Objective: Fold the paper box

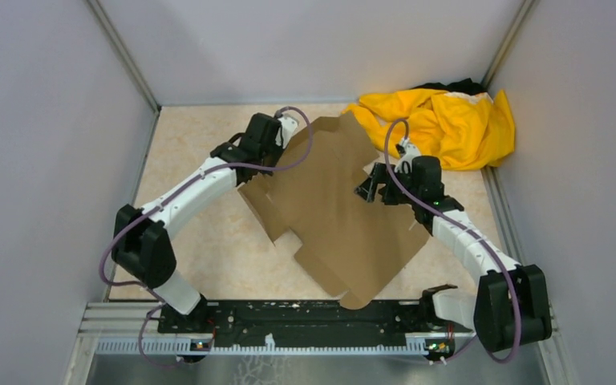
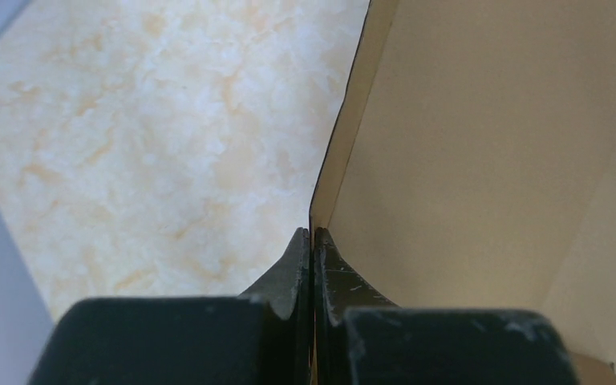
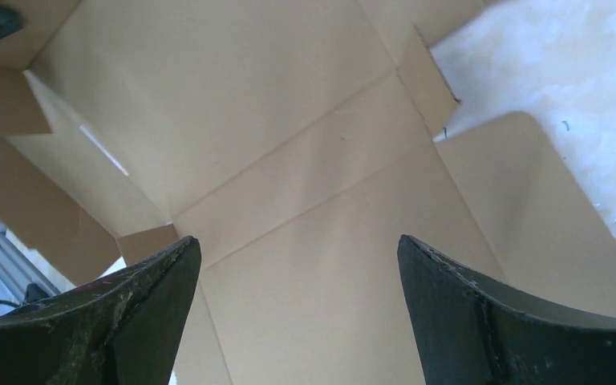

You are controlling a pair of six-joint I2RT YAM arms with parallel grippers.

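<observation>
Your left gripper point(image 2: 311, 237) fills the bottom of its wrist view. Its jaws are pressed together on the thin edge of a raised panel of the paper box point(image 2: 481, 160), and the cardboard slips between them and runs out of frame below. Your right gripper point(image 3: 297, 241) is spread wide above the sheet's creased panels and holds nothing. Its fingertips rise into view from the bottom edge, clear of the cardboard.

From above, the black base rail point(image 1: 305, 317) lies nearest, and the box's rounded near flap reaches it. The box lies mostly unfolded, slanting across the table point(image 1: 200, 241) between the two arms. Its far left edge meets the left gripper, whose fingertips are hidden under the wrist there. In the far right corner a yellow cloth point(image 1: 449, 120) lies crumpled just beside the box's far corner. Something black point(image 1: 457, 84) sits behind the cloth, too covered to identify.
</observation>
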